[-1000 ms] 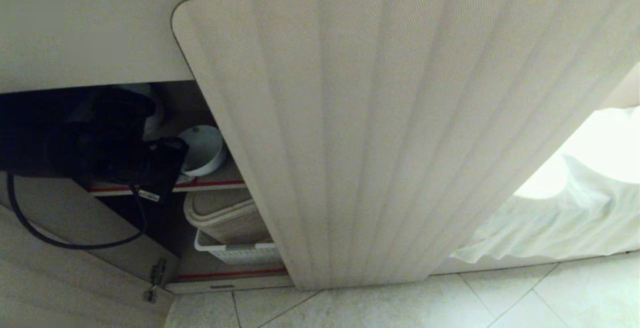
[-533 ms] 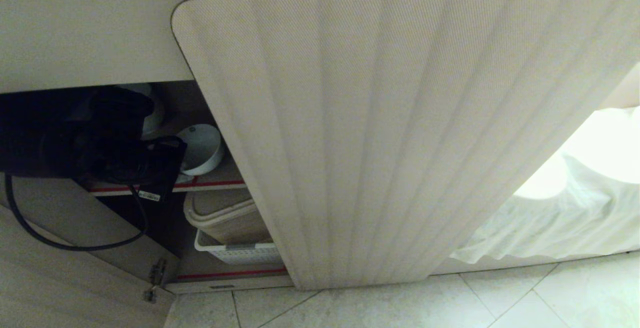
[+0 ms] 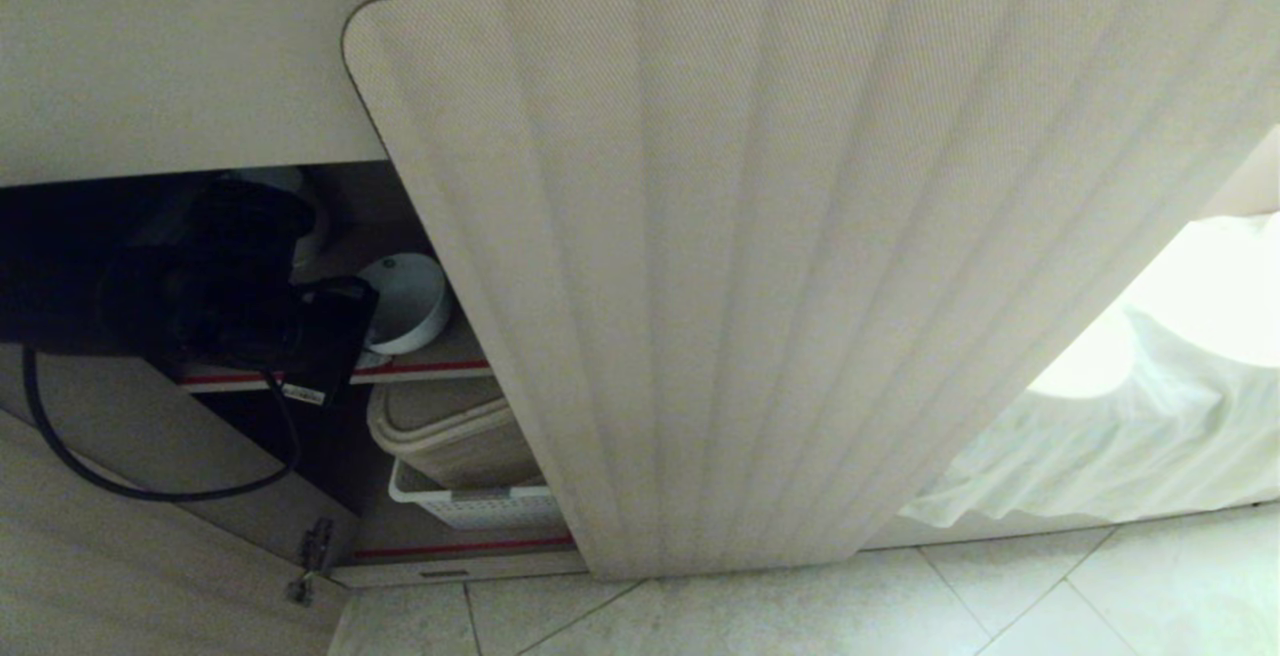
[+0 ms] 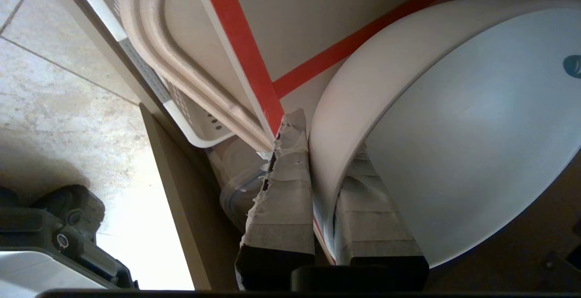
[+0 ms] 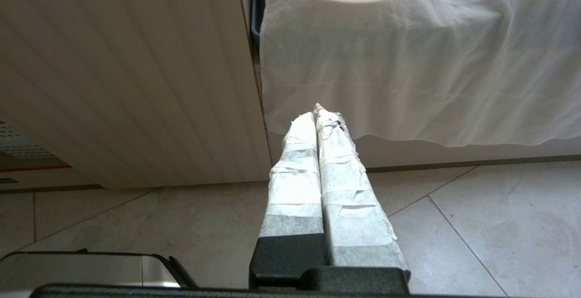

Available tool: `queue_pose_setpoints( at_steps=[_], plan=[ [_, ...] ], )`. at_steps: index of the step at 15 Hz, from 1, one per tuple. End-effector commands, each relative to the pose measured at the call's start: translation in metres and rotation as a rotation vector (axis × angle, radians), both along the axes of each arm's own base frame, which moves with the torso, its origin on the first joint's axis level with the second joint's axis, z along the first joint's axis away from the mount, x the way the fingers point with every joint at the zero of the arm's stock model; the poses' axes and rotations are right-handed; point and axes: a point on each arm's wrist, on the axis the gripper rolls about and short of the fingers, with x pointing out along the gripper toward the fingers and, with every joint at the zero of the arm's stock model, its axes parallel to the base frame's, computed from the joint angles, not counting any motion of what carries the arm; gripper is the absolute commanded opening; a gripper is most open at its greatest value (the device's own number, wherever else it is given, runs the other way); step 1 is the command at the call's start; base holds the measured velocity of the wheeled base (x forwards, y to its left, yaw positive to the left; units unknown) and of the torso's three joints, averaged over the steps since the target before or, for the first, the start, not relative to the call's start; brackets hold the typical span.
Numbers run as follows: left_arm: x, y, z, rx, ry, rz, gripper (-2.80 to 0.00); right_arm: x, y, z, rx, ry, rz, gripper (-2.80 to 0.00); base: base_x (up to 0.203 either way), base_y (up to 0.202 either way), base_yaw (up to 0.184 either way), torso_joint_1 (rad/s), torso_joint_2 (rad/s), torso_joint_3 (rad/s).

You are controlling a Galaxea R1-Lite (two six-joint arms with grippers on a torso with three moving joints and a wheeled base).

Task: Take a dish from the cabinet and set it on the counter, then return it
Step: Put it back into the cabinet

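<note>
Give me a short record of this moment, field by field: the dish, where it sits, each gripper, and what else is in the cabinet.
dish: white bowl, tilted at the shelf's edge
shelf: red-edged upper shelf of the cabinet
left gripper: inside the cabinet, fingers shut on the bowl's rim
right gripper: shut, empty, above the floor
below: white basket with a beige container in it
</note>
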Motion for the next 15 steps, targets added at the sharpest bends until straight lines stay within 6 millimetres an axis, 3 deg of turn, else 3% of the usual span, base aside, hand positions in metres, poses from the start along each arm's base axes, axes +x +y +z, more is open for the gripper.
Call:
queue_pose_setpoints(
  at_steps=[1,2,3,15],
  plan=[
    [0.0015,0.0000,-0.0022,-0.006,0.007,0.005,-2.80,0.0000,0.0000,0.0000,0.000,-0.001,0.000,-2.80,0.000,0.000,0.000,0.000,0.00,0.000],
    [0.0015,0.0000,-0.0022,-0.006,0.007,0.005,-2.80,0.0000,0.0000,0.0000,0.000,-0.001,-0.001,-2.80,0.000,0.000,0.000,0.000,0.00,0.000],
    [0.0015,0.0000,-0.0022,-0.006,0.007,0.005,0.00,0.0000,0.0000,0.0000,0.000,-0.001,-0.001,-2.80,0.000,0.000,0.000,0.000,0.00,0.000],
    [0.0005,0.0001,0.0027,-0.002,-0.019,0.005,0.00,0.0000,0.0000,0.0000,0.000,-0.001,0.000,-2.80,0.000,0.000,0.000,0.000,0.00,0.000]
  ],
)
